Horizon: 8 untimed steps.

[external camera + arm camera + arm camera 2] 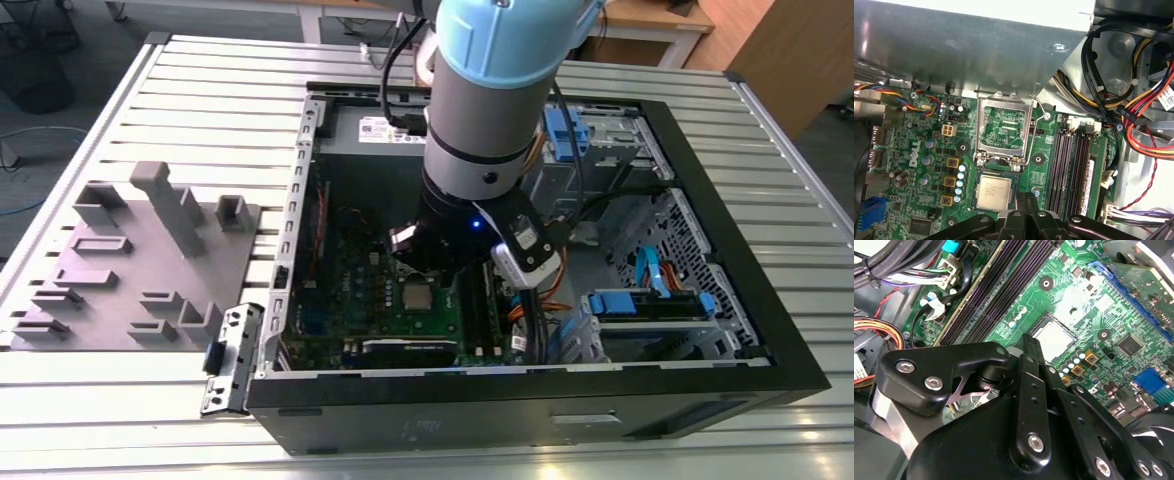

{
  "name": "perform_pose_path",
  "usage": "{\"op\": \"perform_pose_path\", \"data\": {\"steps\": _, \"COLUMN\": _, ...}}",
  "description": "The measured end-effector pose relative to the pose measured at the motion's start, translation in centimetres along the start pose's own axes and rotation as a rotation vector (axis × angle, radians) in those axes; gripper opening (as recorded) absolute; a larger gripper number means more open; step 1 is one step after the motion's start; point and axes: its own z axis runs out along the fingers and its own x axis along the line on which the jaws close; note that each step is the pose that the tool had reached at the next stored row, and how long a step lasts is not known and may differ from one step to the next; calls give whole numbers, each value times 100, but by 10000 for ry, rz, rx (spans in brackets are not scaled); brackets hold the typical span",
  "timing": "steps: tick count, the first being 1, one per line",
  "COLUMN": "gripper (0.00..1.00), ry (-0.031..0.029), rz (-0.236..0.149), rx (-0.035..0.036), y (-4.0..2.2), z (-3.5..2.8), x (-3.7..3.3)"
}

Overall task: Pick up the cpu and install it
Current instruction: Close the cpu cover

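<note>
The cpu (995, 192) is shown lying flat in its socket on the green board (929, 150), inside the open case (534, 415) on the worktop (174, 100). In the exterior view it sits just beside the tool (434, 272), at about 8 o'clock. The tool is pressed together. The placing is judged done, though the metal frame (981, 125) is not yet shut over the cpu.

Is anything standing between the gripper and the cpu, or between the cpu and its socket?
Nothing visible does. The small silver-grey square cpu lies bare on the green motherboard, the hinged metal frame flipped open beside it, and the black gripper hangs close by it.
</note>
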Motion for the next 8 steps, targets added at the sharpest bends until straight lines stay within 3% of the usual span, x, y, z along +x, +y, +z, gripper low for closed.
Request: {"op": "perform_pose_path", "data": {"steps": 8, "gripper": 11, "ry": 0, "rz": -3, "rx": 0, "y": 5, "z": 0, "x": -1}}
